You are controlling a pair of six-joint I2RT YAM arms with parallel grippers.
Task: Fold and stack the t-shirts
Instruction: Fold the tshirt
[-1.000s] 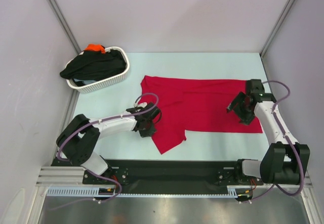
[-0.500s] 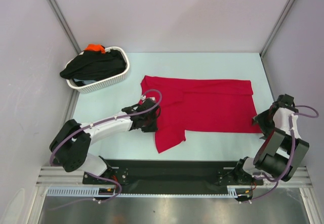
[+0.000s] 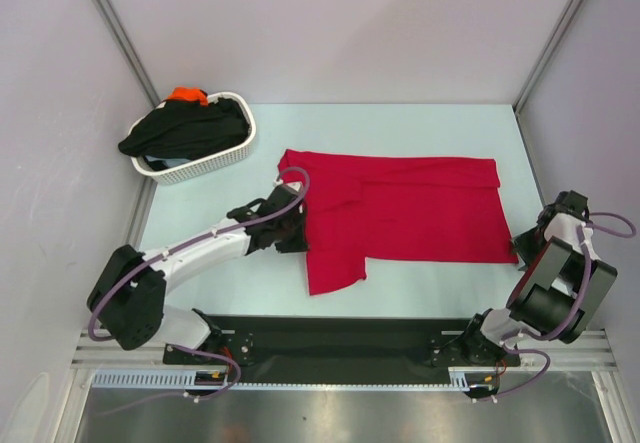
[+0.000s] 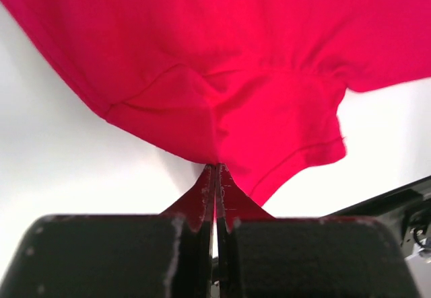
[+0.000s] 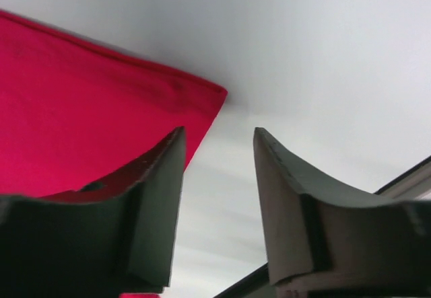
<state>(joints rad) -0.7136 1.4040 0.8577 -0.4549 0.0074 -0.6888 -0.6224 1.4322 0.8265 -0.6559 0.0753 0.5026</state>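
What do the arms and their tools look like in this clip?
The left arm and right arm have white shells, black joints and black bases. A purple cable loops along each. The left tool and right tool are black, each with two tapered fingers.

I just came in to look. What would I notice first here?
The big red shirt spread out in the middle of the table. The left hand pinches its edge, while the right hand hangs open by its right corner. At the back left, a white basket holds black clothes and something orange.
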